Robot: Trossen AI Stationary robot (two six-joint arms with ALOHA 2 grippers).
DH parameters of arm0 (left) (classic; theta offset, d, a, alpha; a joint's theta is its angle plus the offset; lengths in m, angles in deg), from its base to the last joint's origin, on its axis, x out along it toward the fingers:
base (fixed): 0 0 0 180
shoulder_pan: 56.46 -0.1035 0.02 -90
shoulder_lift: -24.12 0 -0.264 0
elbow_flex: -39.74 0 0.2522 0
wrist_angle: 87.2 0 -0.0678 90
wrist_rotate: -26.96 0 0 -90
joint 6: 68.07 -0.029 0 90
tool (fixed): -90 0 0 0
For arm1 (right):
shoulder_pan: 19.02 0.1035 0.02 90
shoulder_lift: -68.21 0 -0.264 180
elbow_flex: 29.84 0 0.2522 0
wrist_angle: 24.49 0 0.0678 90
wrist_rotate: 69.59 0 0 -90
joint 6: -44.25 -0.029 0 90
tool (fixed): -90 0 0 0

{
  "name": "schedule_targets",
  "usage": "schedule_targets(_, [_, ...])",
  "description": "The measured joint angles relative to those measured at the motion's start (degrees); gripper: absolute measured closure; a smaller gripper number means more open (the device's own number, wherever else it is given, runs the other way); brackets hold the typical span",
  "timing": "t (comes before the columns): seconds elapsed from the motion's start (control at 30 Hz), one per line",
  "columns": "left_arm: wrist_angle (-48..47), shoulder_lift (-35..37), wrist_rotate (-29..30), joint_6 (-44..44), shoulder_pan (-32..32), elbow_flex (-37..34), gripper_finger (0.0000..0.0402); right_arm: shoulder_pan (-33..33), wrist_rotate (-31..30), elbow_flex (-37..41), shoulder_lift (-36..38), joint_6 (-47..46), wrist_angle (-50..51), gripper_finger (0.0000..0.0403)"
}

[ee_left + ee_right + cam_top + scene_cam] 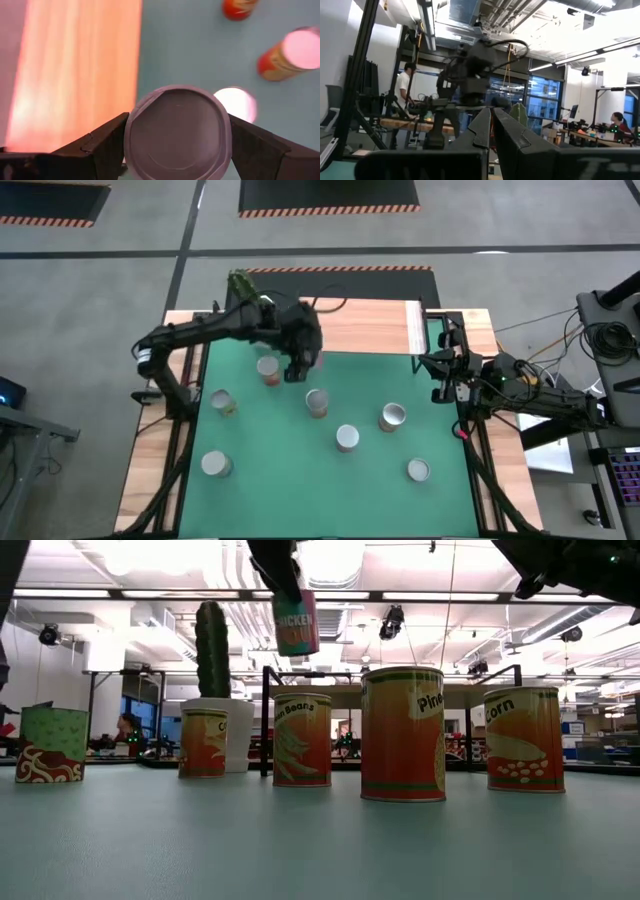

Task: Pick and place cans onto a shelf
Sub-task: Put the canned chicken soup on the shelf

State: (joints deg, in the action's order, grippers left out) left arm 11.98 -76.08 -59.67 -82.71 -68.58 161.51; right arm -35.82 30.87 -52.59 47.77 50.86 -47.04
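Left gripper (177,137) clamps a raised can (177,132).

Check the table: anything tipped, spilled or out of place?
Nothing stands out. The seven cans on the green mat all stand upright, none tipped or spilled. The eighth can is held in the left gripper, lifted clear of the mat near the shelf. The right gripper waits at the right edge, shut.
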Motion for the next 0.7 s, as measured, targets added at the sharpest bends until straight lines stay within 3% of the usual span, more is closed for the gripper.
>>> schedule_targets(0.2, [-4.8, -6.1, -0.6, -6.0, -4.0, 10.0, 0.0123, 0.0, 0.0, 0.0, 0.0, -0.2, 0.1, 0.0394])
schedule_targets(0.4, [-9.1, -11.3, -5.9, -7.3, -7.8, 19.6, 0.0123, 0.0, 0.0, 0.0, 0.0, -0.7, 0.5, 0.0394])
schedule_targets(0.7, [-10.7, -13.8, -6.0, -9.0, -10.5, 22.8, 0.0123, 0.0, 0.0, 0.0, 0.0, -1.0, 1.8, 0.0394])
